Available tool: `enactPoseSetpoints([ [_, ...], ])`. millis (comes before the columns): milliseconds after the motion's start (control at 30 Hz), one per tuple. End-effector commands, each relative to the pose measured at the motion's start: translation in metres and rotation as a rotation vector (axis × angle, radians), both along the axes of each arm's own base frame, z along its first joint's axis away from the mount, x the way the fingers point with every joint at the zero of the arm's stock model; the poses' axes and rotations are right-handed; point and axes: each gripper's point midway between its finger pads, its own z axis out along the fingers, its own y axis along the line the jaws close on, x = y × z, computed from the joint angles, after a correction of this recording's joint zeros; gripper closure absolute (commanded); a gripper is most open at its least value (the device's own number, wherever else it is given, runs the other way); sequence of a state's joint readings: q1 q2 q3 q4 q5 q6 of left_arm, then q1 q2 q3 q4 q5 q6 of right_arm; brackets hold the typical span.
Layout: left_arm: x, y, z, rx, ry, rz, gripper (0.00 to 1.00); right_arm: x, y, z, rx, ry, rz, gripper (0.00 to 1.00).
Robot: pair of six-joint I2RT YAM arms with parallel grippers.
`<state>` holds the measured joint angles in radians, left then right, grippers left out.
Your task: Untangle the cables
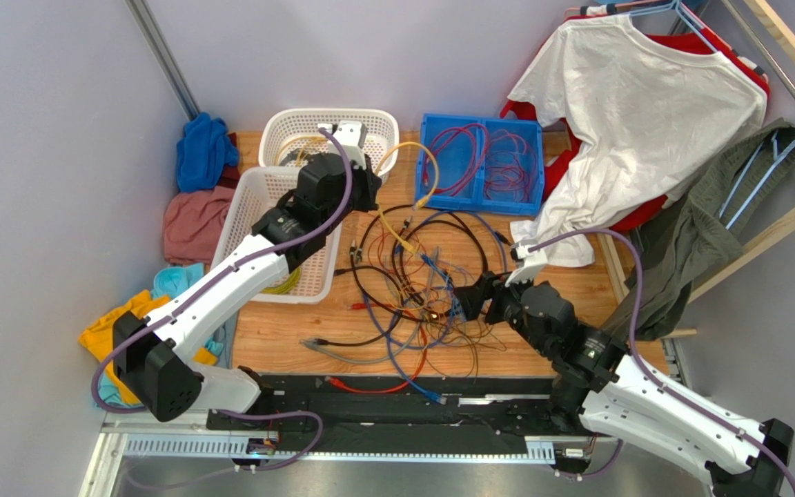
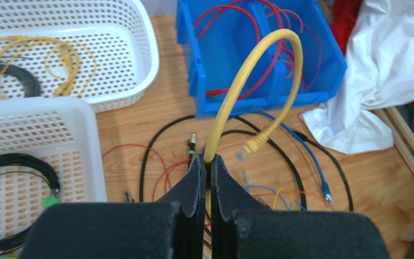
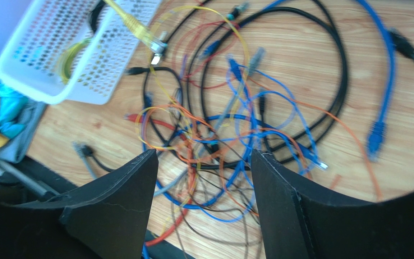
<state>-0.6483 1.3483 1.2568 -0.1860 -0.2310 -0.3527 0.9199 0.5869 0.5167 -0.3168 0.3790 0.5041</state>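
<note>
1. Two arms work over a wooden table (image 1: 277, 331). From overhead, the cables (image 1: 412, 285) lie in a loose tangle mid-table, with black, blue, orange, red and yellow strands crossing every which way.
2. In that overhead shot, the left gripper (image 1: 374, 189) sits at the far-left edge of the pile. It's right by the far basket (image 1: 381, 116) and the near basket (image 1: 257, 174), both white. A yellow cable (image 1: 417, 150) arches up out of it. The right gripper (image 1: 471, 297) is at the near-right edge of the tangle. A blue bin (image 1: 516, 207) at the back has red wires in it.
3. On the left wrist camera, the fingers (image 2: 193, 178) are pinched tight on the yellow cable. It climbs out from between them, loops over, and its plug (image 2: 256, 143) dangles above the table. Black loops and a blue lead lie on the wood underneath.
4. On the right wrist camera, the two fingers (image 3: 123, 199) are spread wide with nothing gripped between them. The thick of the tangle is straight below the gap, mostly blue and orange strands with a black loop round them. The tips are above the wires and don't touch any.
</note>
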Motion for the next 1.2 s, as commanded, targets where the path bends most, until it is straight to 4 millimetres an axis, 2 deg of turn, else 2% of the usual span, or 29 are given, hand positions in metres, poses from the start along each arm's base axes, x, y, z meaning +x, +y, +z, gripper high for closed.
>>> enactPoseSetpoints([
  [0, -0.027, -0.014, 0.042, -0.066, -0.084, -0.106, 1.00, 0.000, 0.038, 0.035, 0.158, -0.093, 0.131, 0.32],
  [67, -0.035, -0.015, 0.050, -0.075, -0.097, -0.121, 1.00, 0.001, 0.047, 0.032, 0.162, -0.090, 0.158, 0.32],
  [100, -0.040, -0.019, 0.054, -0.076, -0.104, -0.138, 1.00, 0.004, 0.053, 0.041, 0.194, -0.116, 0.167, 0.32],
  [167, -0.046, -0.019, 0.060, -0.076, -0.115, -0.144, 1.00, 0.007, 0.063, 0.033, 0.189, -0.103, 0.186, 0.33],
  [200, -0.049, -0.021, 0.063, -0.076, -0.120, -0.150, 1.00, 0.009, 0.068, 0.038, 0.212, -0.115, 0.189, 0.33],
  [233, -0.051, -0.021, 0.065, -0.078, -0.122, -0.153, 1.00, 0.010, 0.073, 0.035, 0.212, -0.107, 0.203, 0.33],
  [267, -0.053, -0.020, 0.064, -0.075, -0.118, -0.157, 1.00, 0.013, 0.079, 0.026, 0.191, -0.085, 0.209, 0.34],
  [333, -0.056, -0.020, 0.069, -0.080, -0.123, -0.163, 1.00, 0.016, 0.089, 0.023, 0.196, -0.075, 0.222, 0.35],
  [367, -0.058, -0.021, 0.068, -0.080, -0.123, -0.166, 1.00, 0.019, 0.093, 0.012, 0.182, -0.054, 0.219, 0.35],
  [400, -0.058, -0.021, 0.067, -0.078, -0.121, -0.167, 1.00, 0.020, 0.097, 0.016, 0.206, -0.065, 0.224, 0.35],
  [533, -0.061, -0.021, 0.066, -0.083, -0.116, -0.171, 1.00, 0.031, 0.105, 0.011, 0.221, -0.079, 0.203, 0.36],
  [567, -0.062, -0.021, 0.067, -0.087, -0.116, -0.175, 1.00, 0.036, 0.106, 0.003, 0.204, -0.071, 0.187, 0.36],
  [600, -0.063, -0.022, 0.065, -0.087, -0.112, -0.177, 1.00, 0.039, 0.108, 0.006, 0.219, -0.084, 0.176, 0.36],
  [700, -0.062, -0.020, 0.065, -0.086, -0.113, -0.168, 1.00, 0.043, 0.115, 0.005, 0.241, -0.087, 0.177, 0.48],
  [733, -0.062, -0.019, 0.066, -0.084, -0.116, -0.164, 1.00, 0.044, 0.116, 0.007, 0.245, -0.087, 0.176, 0.63],
  [767, -0.062, -0.018, 0.064, -0.078, -0.114, -0.160, 1.00, 0.044, 0.118, 0.008, 0.247, -0.081, 0.181, 0.73],
  [833, -0.059, -0.012, 0.066, -0.061, -0.121, -0.126, 1.00, 0.041, 0.113, 0.004, 0.221, -0.055, 0.174, 0.90],
  [867, -0.057, -0.008, 0.065, -0.052, -0.121, -0.106, 1.00, 0.038, 0.107, 0.018, 0.240, -0.074, 0.163, 1.00],
  [900, -0.052, 0.000, 0.067, -0.031, -0.132, -0.055, 1.00, 0.033, 0.097, 0.011, 0.211, -0.042, 0.149, 1.00],
  [933, -0.048, 0.005, 0.059, 0.002, -0.116, -0.027, 1.00, 0.028, 0.090, 0.020, 0.219, -0.058, 0.145, 1.00],
  [967, -0.044, 0.009, 0.057, 0.026, -0.113, 0.000, 1.00, 0.016, 0.076, 0.045, 0.276, -0.116, 0.144, 1.00],
  [1000, -0.039, 0.018, 0.061, 0.050, -0.120, 0.044, 1.00, 0.009, 0.063, 0.045, 0.257, -0.102, 0.131, 1.00],
  [1033, -0.033, 0.021, 0.047, 0.096, -0.088, 0.062, 1.00, 0.000, 0.046, 0.072, 0.317, -0.154, 0.120, 1.00],
  [1067, -0.027, 0.027, 0.048, 0.105, -0.081, 0.089, 1.00, -0.002, 0.033, 0.092, 0.338, -0.186, 0.089, 1.00],
  [1100, -0.024, 0.028, 0.043, 0.114, -0.065, 0.097, 1.00, -0.007, 0.021, 0.085, 0.280, -0.168, 0.077, 1.00],
  [1133, -0.020, 0.030, 0.034, 0.132, -0.041, 0.112, 1.00, -0.013, 0.007, 0.103, 0.306, -0.205, 0.064, 1.00],
  [1167, -0.016, 0.034, 0.029, 0.126, -0.025, 0.136, 1.00, -0.015, -0.004, 0.112, 0.291, -0.212, 0.037, 1.00],
])
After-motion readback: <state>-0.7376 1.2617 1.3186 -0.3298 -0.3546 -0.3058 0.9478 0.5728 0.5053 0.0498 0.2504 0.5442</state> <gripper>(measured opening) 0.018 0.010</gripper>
